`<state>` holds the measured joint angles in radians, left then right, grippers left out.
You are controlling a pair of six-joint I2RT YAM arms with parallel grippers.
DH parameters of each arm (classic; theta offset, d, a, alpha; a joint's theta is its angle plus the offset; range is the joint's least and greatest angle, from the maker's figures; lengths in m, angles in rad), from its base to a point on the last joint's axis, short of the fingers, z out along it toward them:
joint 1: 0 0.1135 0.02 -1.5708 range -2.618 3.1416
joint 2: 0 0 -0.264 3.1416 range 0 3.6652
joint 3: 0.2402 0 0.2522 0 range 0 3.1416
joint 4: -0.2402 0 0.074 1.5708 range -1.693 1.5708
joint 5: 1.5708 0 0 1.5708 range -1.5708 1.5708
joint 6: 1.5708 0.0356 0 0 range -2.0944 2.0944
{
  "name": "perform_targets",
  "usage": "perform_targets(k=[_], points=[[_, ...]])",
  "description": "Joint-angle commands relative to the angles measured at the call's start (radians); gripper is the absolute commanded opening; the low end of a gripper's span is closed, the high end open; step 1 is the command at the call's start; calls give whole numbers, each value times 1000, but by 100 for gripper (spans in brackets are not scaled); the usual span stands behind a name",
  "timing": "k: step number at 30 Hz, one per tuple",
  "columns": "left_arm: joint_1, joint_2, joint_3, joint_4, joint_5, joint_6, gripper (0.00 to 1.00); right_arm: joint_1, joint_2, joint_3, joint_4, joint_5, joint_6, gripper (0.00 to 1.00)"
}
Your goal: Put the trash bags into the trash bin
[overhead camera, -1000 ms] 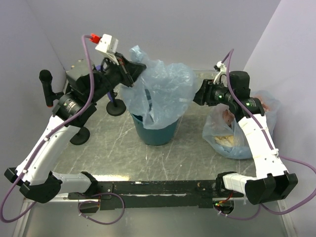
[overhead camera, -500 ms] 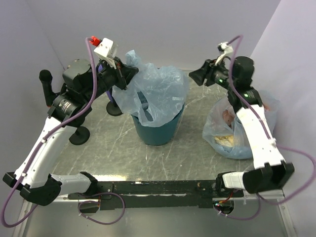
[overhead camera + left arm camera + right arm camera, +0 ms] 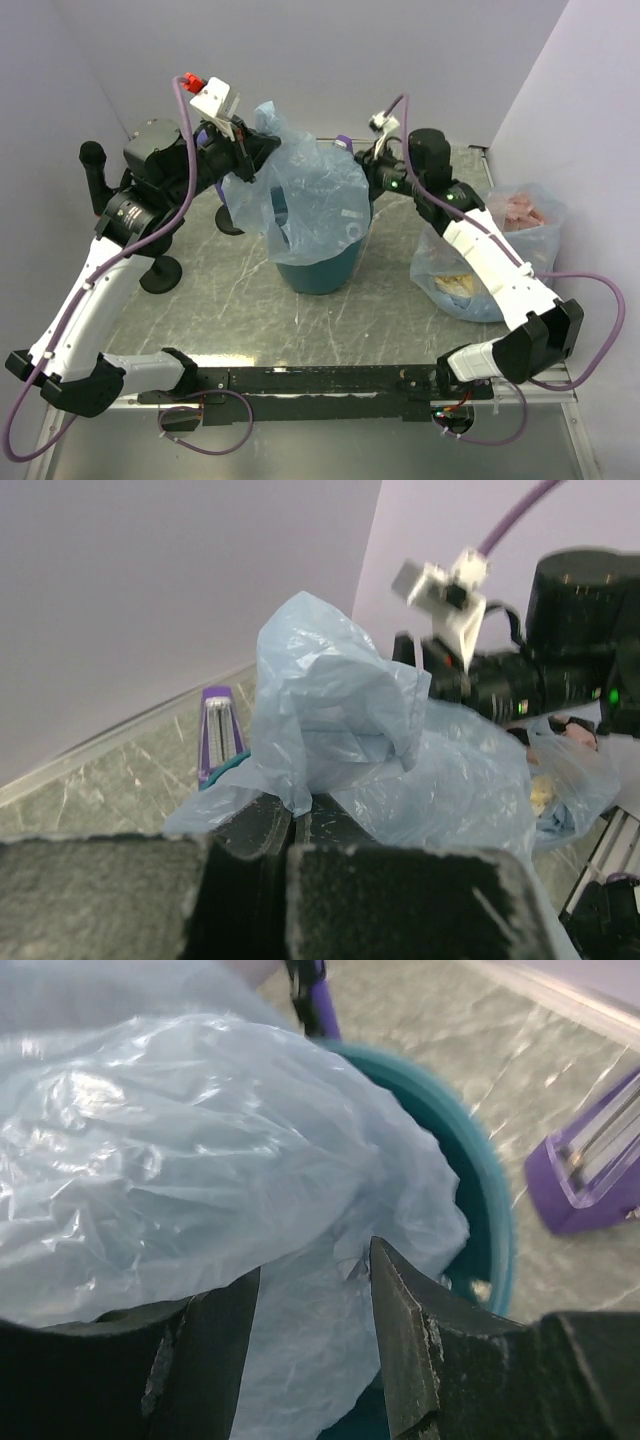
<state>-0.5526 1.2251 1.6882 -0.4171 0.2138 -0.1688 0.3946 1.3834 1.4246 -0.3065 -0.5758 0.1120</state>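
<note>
My left gripper (image 3: 249,150) is clamped tight on the top left corner of the bag (image 3: 312,195), and in the left wrist view the pale-blue film bunches up straight out of the closed fingers. I hold that corner up, above and to the left of the bin (image 3: 322,270). From there the bag billows over the bin's mouth and hides most of the rim, with its lower folds hanging down inside and over the near edge. The bin stands upright on the table (image 3: 230,310), about midway between my two arms. My right gripper (image 3: 315,1260) is at the bin's far right side, pointing nearly level at the bag with its fingers (image 3: 405,1340) partly apart. Crinkled film fills the gap between them, but I cannot tell whether either finger touches it, and nothing is pinched there. Just past the film I see the bin's teal rim and some of its dark inside. A purple object (image 3: 600,1160) sits on the table behind the bin. The clear bag (image 3: 500,255) lies to the right, under my right forearm and apart from the bin.
</note>
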Motion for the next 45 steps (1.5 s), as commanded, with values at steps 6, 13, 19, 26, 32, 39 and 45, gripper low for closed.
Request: perform_targets(k=[6,13,19,26,32,39,45], points=[[8,-46,-200,263,29,-5,1,12,-43,-84,-106,194,-129,62],[17,-16,-232,345,-48,-9,1,-59,-92,74,-177,251,-273,69],[19,76,-116,255,-93,5,1,-114,-167,86,-158,154,-225,70],[17,109,-116,278,-108,-1,1,-106,-360,-70,-236,-168,-399,66],[20,77,-208,282,-83,2,1,-50,-399,-142,-341,-182,-521,59],[17,63,-285,323,-56,-52,1,6,-302,-156,-275,-111,-540,54],[17,146,-243,403,33,-149,1,12,-251,-127,-253,-70,-482,54]])
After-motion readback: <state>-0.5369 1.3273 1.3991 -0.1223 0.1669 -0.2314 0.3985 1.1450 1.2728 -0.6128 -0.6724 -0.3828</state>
